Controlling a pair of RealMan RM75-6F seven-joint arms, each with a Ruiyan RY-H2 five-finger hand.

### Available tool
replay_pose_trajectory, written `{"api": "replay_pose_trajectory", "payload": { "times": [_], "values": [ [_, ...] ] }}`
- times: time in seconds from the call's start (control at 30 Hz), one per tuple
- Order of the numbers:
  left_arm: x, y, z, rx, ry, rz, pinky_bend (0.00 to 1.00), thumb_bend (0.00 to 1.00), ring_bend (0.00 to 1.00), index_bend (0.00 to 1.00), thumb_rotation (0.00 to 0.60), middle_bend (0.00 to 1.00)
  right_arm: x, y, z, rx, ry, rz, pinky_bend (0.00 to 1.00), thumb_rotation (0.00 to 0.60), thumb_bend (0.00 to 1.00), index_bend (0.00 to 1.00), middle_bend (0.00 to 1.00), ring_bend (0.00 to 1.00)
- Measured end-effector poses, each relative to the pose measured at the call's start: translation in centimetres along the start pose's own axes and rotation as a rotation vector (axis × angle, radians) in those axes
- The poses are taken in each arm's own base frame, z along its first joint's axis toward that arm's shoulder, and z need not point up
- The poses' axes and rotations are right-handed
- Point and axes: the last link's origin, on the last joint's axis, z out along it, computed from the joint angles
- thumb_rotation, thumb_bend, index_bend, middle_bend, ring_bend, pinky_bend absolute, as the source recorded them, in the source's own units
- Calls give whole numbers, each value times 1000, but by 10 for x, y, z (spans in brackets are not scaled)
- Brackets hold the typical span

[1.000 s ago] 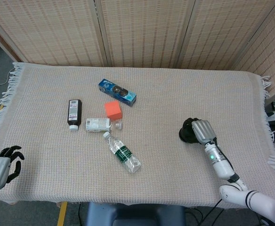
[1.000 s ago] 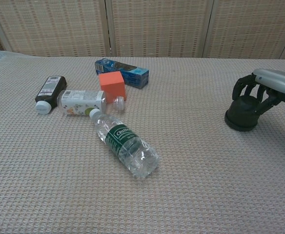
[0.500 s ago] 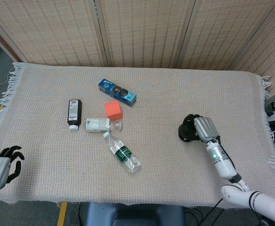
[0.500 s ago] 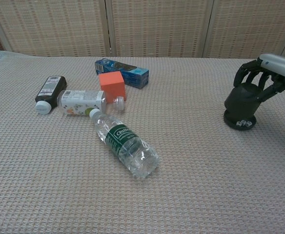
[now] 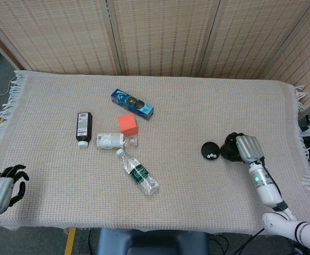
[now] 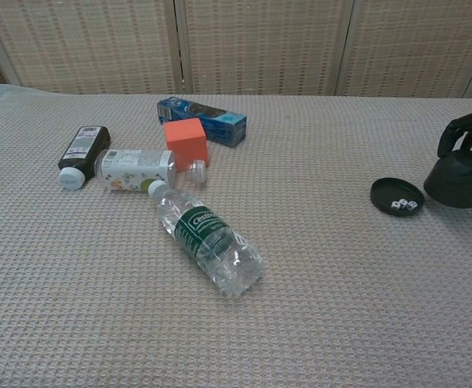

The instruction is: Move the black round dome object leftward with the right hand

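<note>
My right hand has its dark fingers curled down over the top of the black round dome object, gripping it at the far right edge of the chest view; in the head view the same hand sits right of centre, silver back facing up, forearm running down toward the lower right corner. The dome is off its flat black base disc, which lies on the cloth just left of it, apart from it, with small white dice on top. Whether the dome is touching the cloth or raised I can't tell. Left of the disc there's a wide bare stretch of woven tablecloth before the clutter: clear water bottle lying on its side at centre, small white-label bottle and dark bottle lying at the left, orange cube and blue box behind them. The cloth's fringed right edge is near my right hand in the head view. My left hand is at the lower left corner of the head view, over the table's front-left corner, black fingers loosely curled and apart, holding nothing.
</note>
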Motion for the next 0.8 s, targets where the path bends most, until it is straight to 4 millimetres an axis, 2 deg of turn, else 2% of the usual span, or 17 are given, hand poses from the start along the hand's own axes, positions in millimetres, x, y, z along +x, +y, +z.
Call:
{"api": "replay_pose_trajectory", "payload": {
  "times": [0.1,0.2,0.27,0.37,0.43,0.5,0.7,0.8],
  "values": [
    [-1,1,0,-7,-5,8,469,601,269,483,600,262,-9,7,3,12,4,-14,517,600,483,665,574,412],
    [-1,1,0,-5,-4,5,469,602,269,485,600,261,-20,10,5,29,-10,-12,502,600,471,582,547,338],
    [0,0,0,-1,0,1,469,601,269,484,600,262,-28,9,5,34,-40,-7,422,600,428,472,449,227],
    [1,-1,-1,2,5,-4,469,601,269,485,600,262,-30,11,3,25,-88,-14,227,600,309,233,194,28],
    [2,-1,-1,2,7,-3,469,601,269,485,600,262,-29,10,0,24,-106,-20,190,600,273,96,61,0],
    [2,-1,-1,2,8,-2,469,601,270,485,600,262,-25,8,-3,27,-120,-23,184,600,264,26,12,0],
    [2,-1,-1,4,7,-1,469,602,270,486,600,263,-8,4,-15,40,-134,-14,172,600,224,0,0,0],
    [2,-1,-1,4,7,-1,469,602,270,487,600,263,-1,4,-20,41,-125,-17,157,600,165,0,0,0]
  ]
}}
